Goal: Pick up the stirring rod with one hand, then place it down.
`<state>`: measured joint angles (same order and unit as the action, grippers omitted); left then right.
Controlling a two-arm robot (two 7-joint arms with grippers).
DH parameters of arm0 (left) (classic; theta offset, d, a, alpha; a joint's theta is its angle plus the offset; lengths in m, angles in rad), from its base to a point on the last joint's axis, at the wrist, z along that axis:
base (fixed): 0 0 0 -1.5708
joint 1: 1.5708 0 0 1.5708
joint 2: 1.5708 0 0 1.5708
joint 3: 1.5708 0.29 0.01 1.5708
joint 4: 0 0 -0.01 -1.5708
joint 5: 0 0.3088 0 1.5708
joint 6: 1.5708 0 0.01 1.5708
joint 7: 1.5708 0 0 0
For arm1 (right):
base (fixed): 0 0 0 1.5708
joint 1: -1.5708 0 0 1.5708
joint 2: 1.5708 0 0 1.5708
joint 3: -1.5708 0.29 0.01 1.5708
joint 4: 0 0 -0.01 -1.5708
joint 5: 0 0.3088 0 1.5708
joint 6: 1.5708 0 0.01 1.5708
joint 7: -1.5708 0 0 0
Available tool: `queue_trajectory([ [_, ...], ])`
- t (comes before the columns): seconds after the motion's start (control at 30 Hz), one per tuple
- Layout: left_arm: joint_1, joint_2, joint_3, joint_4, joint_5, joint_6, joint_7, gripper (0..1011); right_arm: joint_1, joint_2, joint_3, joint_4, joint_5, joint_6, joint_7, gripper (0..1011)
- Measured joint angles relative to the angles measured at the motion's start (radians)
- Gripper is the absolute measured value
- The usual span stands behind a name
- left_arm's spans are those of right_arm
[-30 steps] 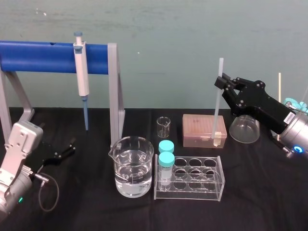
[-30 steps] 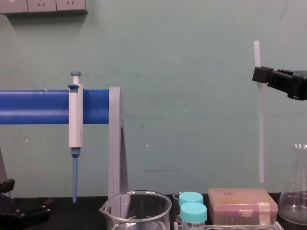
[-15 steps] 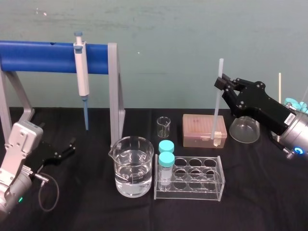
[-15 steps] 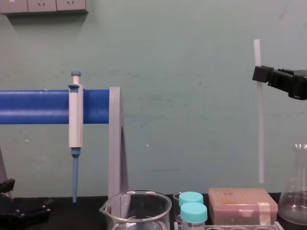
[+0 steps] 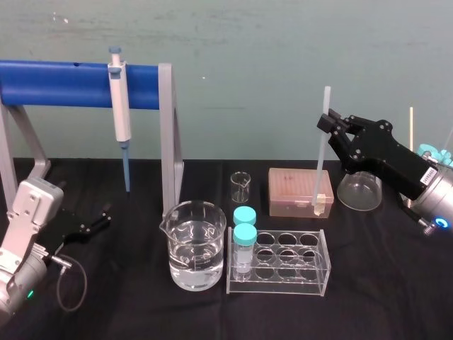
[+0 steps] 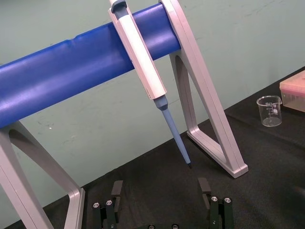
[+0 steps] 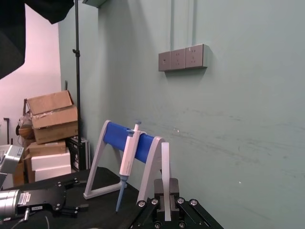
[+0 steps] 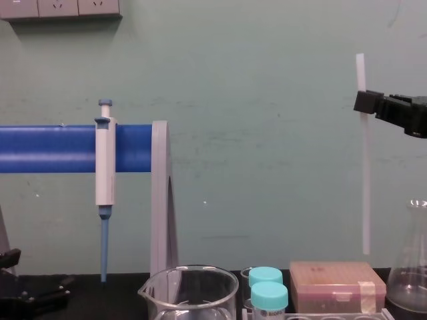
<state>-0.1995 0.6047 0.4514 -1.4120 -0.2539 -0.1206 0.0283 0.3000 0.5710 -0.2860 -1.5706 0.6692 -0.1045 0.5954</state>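
Head view: the right claw [image 5: 329,122] is raised above the right side of the worktop [image 5: 141,297] and closed on the stirring rod [image 5: 320,156] near its upper end. The rod is almost upright, and its long free length reaches down towards the pinkish box [image 5: 297,191], with the flask [image 5: 359,190] just beside it. The left claw [image 5: 95,221] is parked low at the far left.

Left wrist view: the left claw's fingers [image 6: 116,188] stand wide apart with nothing between them, below the pipette [image 6: 143,62] on its blue stand [image 6: 71,71].

Right wrist view: the rod passes upright between the right claw's fingers, which pinch it firmly.

Chest view: the rod's lower tip hangs clear, a little above the box lid.

Risks, as I judge them:
- The grip is so high on the rod that a straight descent could drive the tip into the box or flask, levering the rod out of the claw or snapping it.
- A thin, smooth rod may slip through the fingers when it is tilted.
- Once laid down, it could roll off towards the tube rack [image 5: 279,263].
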Motion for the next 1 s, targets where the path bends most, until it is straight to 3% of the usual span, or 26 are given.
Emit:
queue_trajectory([
  [0.43, 0.000, 0.000, 0.000, 0.000, 0.000, 0.000, 0.000, 1000, -0.011, 0.002, 0.004, -0.005, 0.005, -0.008, 0.002, 60],
  [0.57, 0.000, 0.000, 0.000, 0.000, 0.000, 0.000, 0.000, 1000, -0.024, 0.006, 0.008, -0.003, 0.026, -0.022, 0.031, 60],
  [0.83, 0.000, 0.000, 0.000, 0.000, 0.000, 0.000, 0.000, 1000, -0.076, 0.026, 0.011, 0.020, 0.114, -0.071, 0.154, 60],
  [1.0, 0.000, 0.000, 0.000, 0.000, 0.000, 0.000, 0.000, 1000, -0.093, 0.036, 0.005, 0.043, 0.129, -0.088, 0.184, 60],
])
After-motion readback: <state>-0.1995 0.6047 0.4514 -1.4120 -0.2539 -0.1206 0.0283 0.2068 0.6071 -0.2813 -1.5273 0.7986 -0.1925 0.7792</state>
